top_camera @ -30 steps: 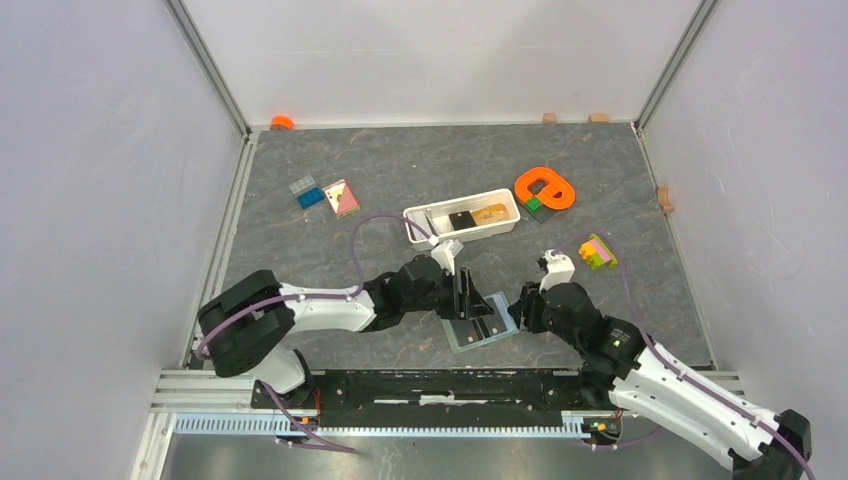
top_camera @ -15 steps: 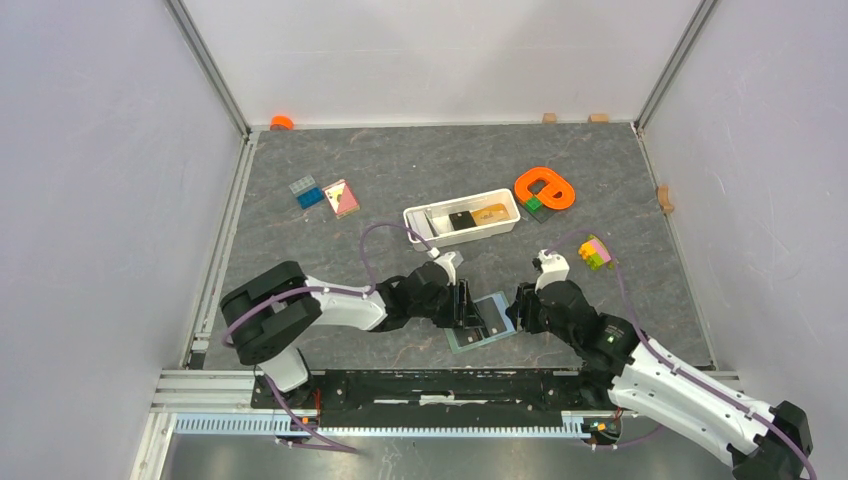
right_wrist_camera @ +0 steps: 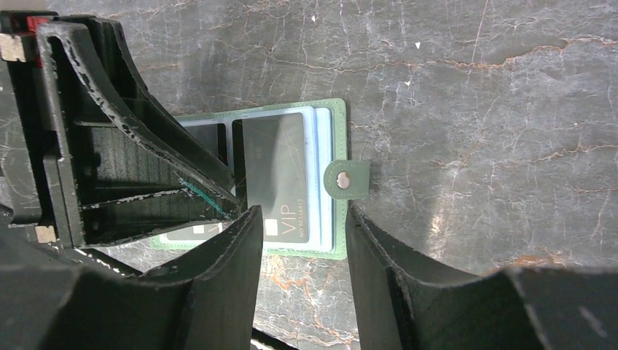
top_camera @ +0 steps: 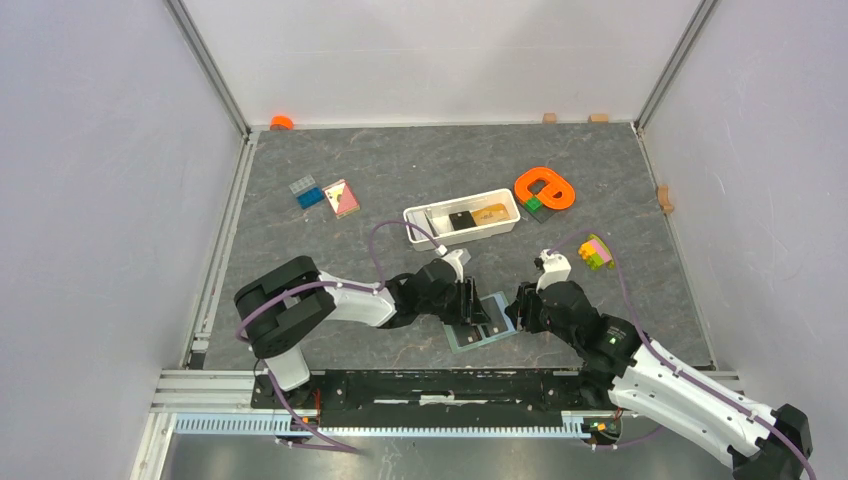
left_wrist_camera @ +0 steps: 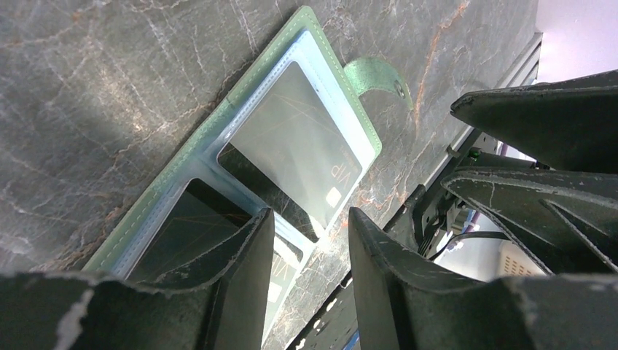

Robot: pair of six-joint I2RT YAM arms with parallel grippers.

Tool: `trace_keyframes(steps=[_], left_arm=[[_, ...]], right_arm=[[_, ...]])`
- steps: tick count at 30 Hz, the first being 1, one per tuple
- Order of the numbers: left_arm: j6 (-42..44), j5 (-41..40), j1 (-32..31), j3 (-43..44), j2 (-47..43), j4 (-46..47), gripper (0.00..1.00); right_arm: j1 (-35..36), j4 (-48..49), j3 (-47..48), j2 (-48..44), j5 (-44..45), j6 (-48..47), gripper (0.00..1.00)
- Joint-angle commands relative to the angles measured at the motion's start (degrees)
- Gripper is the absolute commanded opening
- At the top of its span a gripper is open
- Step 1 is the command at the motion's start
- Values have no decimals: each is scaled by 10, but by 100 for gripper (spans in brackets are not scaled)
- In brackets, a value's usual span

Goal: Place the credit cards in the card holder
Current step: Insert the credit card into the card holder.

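Observation:
The card holder point(top_camera: 482, 334) lies open and flat on the table between my two arms, its pale blue inside up point(left_wrist_camera: 218, 142) point(right_wrist_camera: 324, 171). A black credit card point(left_wrist_camera: 295, 146) point(right_wrist_camera: 277, 171) marked VIP sits in the pocket by the snap tab point(right_wrist_camera: 347, 179). A second black card point(left_wrist_camera: 186, 222) fills the other pocket. My left gripper point(top_camera: 468, 300) point(left_wrist_camera: 310, 215) stands part open low at the holder's edge, with that edge between its fingers. My right gripper point(top_camera: 517, 308) point(right_wrist_camera: 304, 213) hovers open just off the tab side. A black card point(top_camera: 461, 219) and a tan card point(top_camera: 490, 213) lie in the white tray point(top_camera: 420, 225).
An orange ring-shaped piece point(top_camera: 545, 187) and a stack of toy blocks point(top_camera: 598, 251) sit to the right. A blue block point(top_camera: 306, 191) and a pink and yellow piece point(top_camera: 342, 197) lie at the left. The black rail point(top_camera: 440, 385) runs just below the holder.
My left gripper has come down onto the holder and its jaws have narrowed; the left arm's elbow has shifted right. The right gripper has barely moved.

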Motion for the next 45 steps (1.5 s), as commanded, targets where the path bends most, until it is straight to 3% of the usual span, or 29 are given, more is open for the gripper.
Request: trace_keyframes(steps=[1, 12, 19, 26, 45], left_arm=[[13, 4, -3, 20, 13, 6, 49], [26, -1, -4, 28, -3, 8, 49], [46, -55, -4, -14, -118, -79, 56], [31, -107, -3, -69, -196, -176, 57], [-12, -88, -2, -114, -173, -126, 50]], right_arm=[[1, 19, -4, -1, -4, 8, 51], [0, 34, -19, 8, -14, 10, 50], [-1, 74, -24, 43, -61, -24, 47], [-9, 85, -29, 82, -80, -45, 45], [-39, 101, -51, 79, -119, -52, 40]])
